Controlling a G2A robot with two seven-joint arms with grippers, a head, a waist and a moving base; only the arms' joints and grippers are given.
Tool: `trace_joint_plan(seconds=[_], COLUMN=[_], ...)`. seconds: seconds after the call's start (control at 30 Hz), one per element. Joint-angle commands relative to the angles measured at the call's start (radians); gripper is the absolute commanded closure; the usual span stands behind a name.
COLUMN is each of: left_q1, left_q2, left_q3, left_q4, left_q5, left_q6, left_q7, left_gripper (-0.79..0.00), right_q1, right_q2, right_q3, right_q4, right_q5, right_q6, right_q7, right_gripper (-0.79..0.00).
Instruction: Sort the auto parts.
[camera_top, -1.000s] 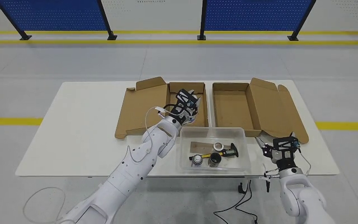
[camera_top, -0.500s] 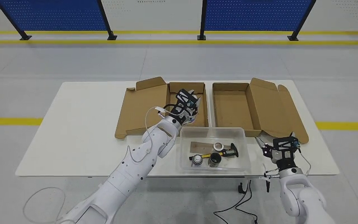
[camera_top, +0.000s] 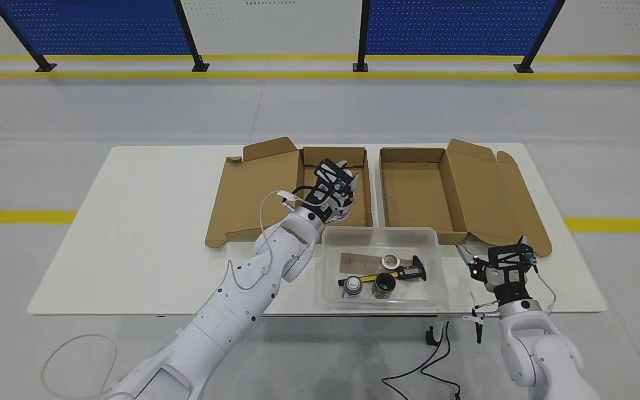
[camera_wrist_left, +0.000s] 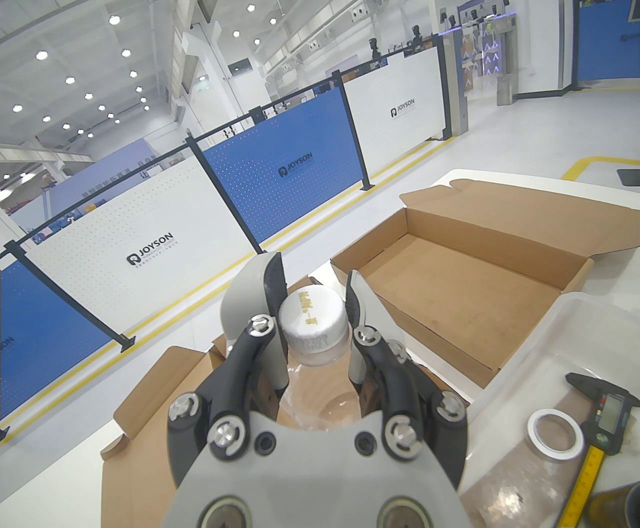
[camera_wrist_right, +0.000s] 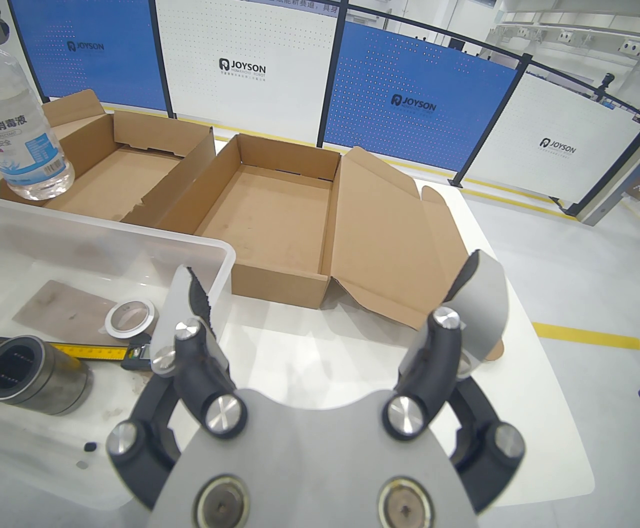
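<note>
Evidently the step in hand is setting the bottle (camera_wrist_left: 312, 320) into the left box (camera_wrist_right: 115, 185). The left gripper (camera_wrist_left: 312, 280) is clamped around its neck just under the white cap, holding it upright over that box's near corner, beside the clear bin (camera_top: 380, 235). To do this well, I would lower it straight down until the base sits flat on the cardboard. The fingers should part only then, and the wrist should lift vertically so the pads do not drag the cap and tip a tall, light bottle. The right gripper (camera_wrist_right: 335, 280) hangs with its jaws wide apart and nothing between them, above the worktop (camera_top: 130, 220) by the bin's right end, in front of the bare right box (camera_wrist_right: 270, 205). From the left wrist comes the grip itself: cap, pads and a caliper (camera_wrist_left: 602, 410) in the bin. From the right wrist comes the bottle's labelled body and base, which looks to be on or just above the box floor; I cannot tell which. That view also gives the tape roll (camera_wrist_right: 131, 316) and a metal bearing (camera_wrist_right: 40, 372).
</note>
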Motion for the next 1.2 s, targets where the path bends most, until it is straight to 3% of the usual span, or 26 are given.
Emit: trace_joint_plan(seconds=[0.0, 0.23, 0.27, 0.3, 0.63, 0.93, 1.17], left_q1=[0.000, 0.000, 0.002, 0.008, 0.001, -0.097, -0.142], left_q2=[0.000, 0.000, 0.000, 0.001, -0.003, -0.051, -0.091], left_q3=[0.000, 0.000, -0.001, -0.005, -0.033, -0.004, 0.017], left_q4=[0.000, 0.000, -0.001, -0.007, -0.021, 0.207, 0.369], left_q5=[0.000, 0.000, 0.001, 0.006, 0.068, 0.018, -0.057], left_q6=[0.000, 0.000, 0.001, 0.004, 0.015, 0.067, 0.047], left_q7=[0.000, 0.000, 0.000, 0.000, -0.004, 0.051, 0.127], left_gripper=[0.000, 0.000, -0.157, 0.000, 0.000, 0.000, 0.000], right_q1=[0.000, 0.000, 0.000, 0.000, 0.000, 0.000, 0.000], right_q2=[0.000, 0.000, 0.000, 0.000, 0.000, 0.000, 0.000], right_q3=[0.000, 0.000, 0.000, 0.000, 0.000, 0.000, 0.000], right_q4=[0.000, 0.000, 0.000, 0.000, 0.000, 0.000, 0.000], right_q5=[0.000, 0.000, 0.000, 0.000, 0.000, 0.000, 0.000], right_q6=[0.000, 0.000, 0.000, 0.000, 0.000, 0.000, 0.000], right_q7=[0.000, 0.000, 0.000, 0.000, 0.000, 0.000, 0.000], right_gripper=[-0.785, -0.785, -0.785, -0.785, -0.785, -0.785, -0.785])
